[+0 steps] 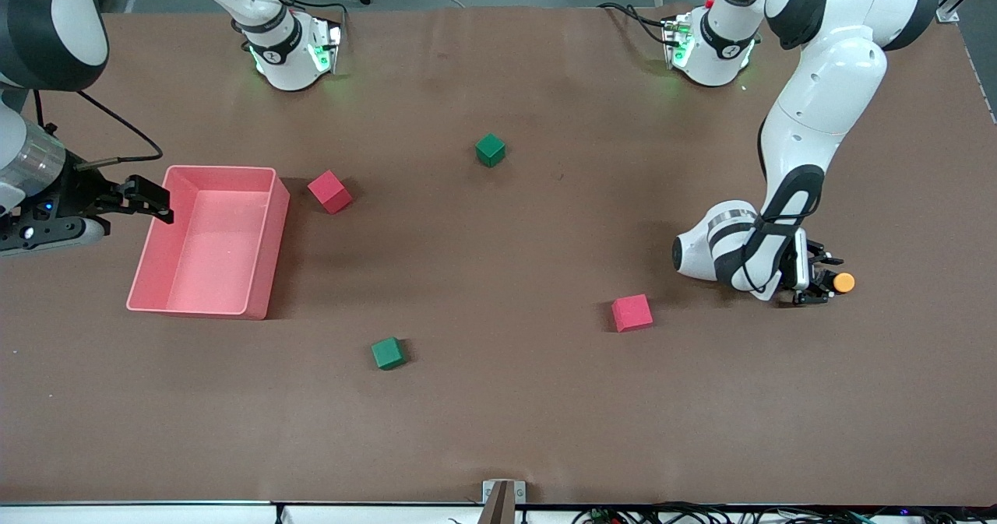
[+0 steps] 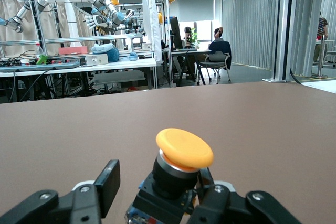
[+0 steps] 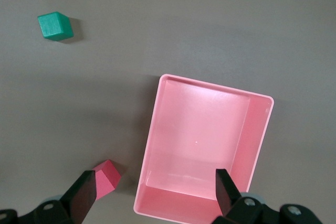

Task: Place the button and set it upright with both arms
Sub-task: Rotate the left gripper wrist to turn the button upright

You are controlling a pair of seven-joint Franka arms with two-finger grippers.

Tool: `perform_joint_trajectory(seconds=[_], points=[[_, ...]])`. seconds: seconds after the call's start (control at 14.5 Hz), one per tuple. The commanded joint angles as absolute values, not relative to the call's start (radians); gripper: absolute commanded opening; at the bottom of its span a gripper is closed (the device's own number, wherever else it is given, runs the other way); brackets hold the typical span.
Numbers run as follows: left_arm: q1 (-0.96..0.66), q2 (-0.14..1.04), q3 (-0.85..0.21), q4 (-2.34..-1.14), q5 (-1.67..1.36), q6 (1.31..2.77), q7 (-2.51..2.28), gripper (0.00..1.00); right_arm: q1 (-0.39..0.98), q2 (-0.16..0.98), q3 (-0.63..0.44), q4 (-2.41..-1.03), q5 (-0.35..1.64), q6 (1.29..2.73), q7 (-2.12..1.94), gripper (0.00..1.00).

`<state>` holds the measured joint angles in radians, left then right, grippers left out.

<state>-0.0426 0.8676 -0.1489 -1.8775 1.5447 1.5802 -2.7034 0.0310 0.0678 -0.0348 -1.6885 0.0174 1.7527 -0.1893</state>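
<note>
- Left gripper (image 2: 157, 198): low at the table near the left arm's end, fingers parted; one touches the button, the other stands clear
- Small push-button, round orange cap on black blocky body (image 2: 176, 174): between those fingers, tilted
- Right gripper (image 3: 155, 190): spread wide, empty, hovering over the pink rectangular plastic bin (image 3: 252, 129)
- Red cube (image 1: 632, 313): near the pink bin

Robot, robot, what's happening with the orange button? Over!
Left gripper low at the table, fingers apart around the button. Right gripper open, waiting over pink bin. Nothing in the way.
</note>
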Motion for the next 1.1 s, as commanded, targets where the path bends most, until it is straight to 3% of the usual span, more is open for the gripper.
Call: perform_joint_trajectory(seconds=[0.0,1.04], points=[[-0.046,0.885,-0.144,-1.861,1.554,1.577,-2.711,1.00,-0.014,0.066,-0.017,-1.694,0.032,1.746,-0.254,1.00],[-0.038,0.873,-0.144,-1.868,1.552,1.519,-2.717,1.00,-0.015,0.066,-0.058,-1.687,0.034,1.732,-0.276,1.00]])
